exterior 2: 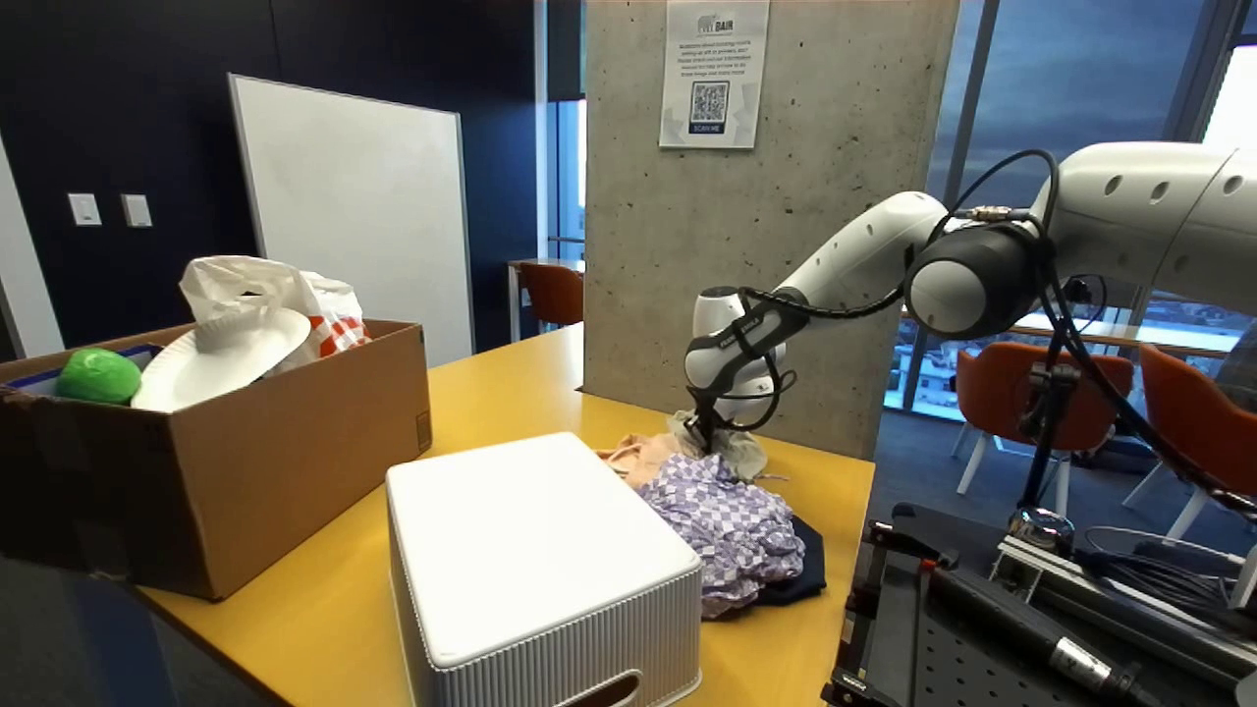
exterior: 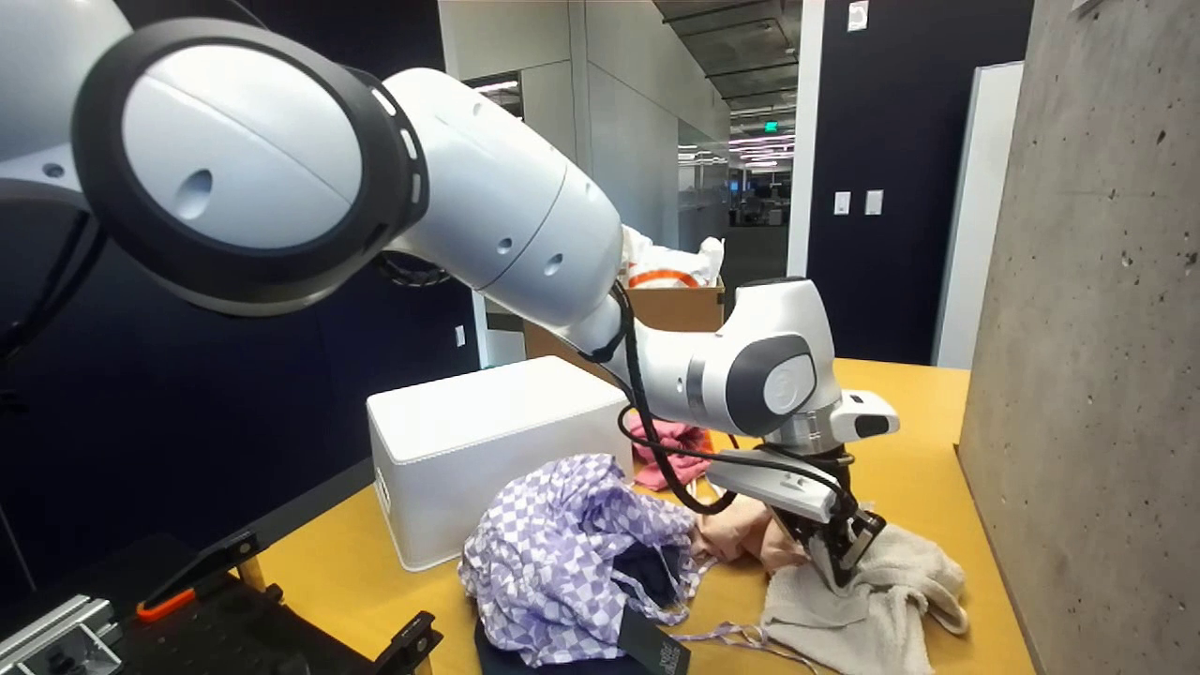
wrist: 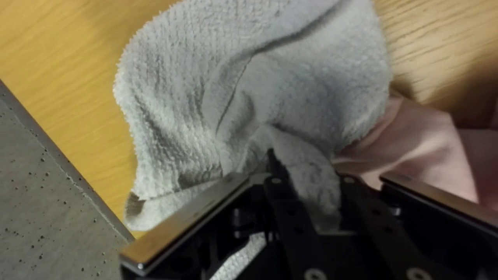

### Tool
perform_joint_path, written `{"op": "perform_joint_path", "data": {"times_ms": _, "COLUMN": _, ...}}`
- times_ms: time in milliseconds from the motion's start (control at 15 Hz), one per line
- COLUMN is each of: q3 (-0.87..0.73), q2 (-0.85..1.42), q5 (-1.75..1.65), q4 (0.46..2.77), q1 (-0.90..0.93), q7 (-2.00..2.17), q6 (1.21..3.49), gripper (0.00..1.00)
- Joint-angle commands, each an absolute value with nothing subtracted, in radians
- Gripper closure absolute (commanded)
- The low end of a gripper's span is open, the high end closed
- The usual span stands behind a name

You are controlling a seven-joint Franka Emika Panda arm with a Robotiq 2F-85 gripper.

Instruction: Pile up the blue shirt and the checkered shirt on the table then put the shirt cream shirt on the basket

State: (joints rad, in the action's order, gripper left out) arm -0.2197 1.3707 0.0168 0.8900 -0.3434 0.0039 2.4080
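Observation:
The cream shirt lies crumpled on the table beside the concrete pillar. It also shows in an exterior view and fills much of the wrist view. My gripper points down into it. In the wrist view the fingers are close together with a fold of cream cloth pinched between them. The purple-and-white checkered shirt lies bunched on top of the dark blue shirt, whose edge shows underneath. The white basket stands beside them, flat closed face up.
A peach cloth lies against the cream shirt, and a pink cloth behind it. The concrete pillar rises close to the gripper. A full cardboard box stands at the back. A black tag hangs near the checkered shirt.

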Motion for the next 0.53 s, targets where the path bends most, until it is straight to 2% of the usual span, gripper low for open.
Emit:
{"op": "perform_joint_path", "data": {"times_ms": 0, "q3": -0.236, "q2": 1.33, "q5": 0.009, "q4": 0.899, "q1": -0.316, "q7": 0.034, "q6": 2.375, "gripper": 1.0}}
{"op": "perform_joint_path", "data": {"times_ms": 133, "q3": -0.246, "q2": 1.287, "q5": 0.004, "q4": 0.932, "q1": -0.289, "q7": 0.052, "q6": 2.382, "gripper": 0.97}}
{"op": "perform_joint_path", "data": {"times_ms": 467, "q3": -0.284, "q2": 1.111, "q5": -0.004, "q4": 1.053, "q1": -0.188, "q7": 0.111, "q6": 2.39, "gripper": 0.97}}
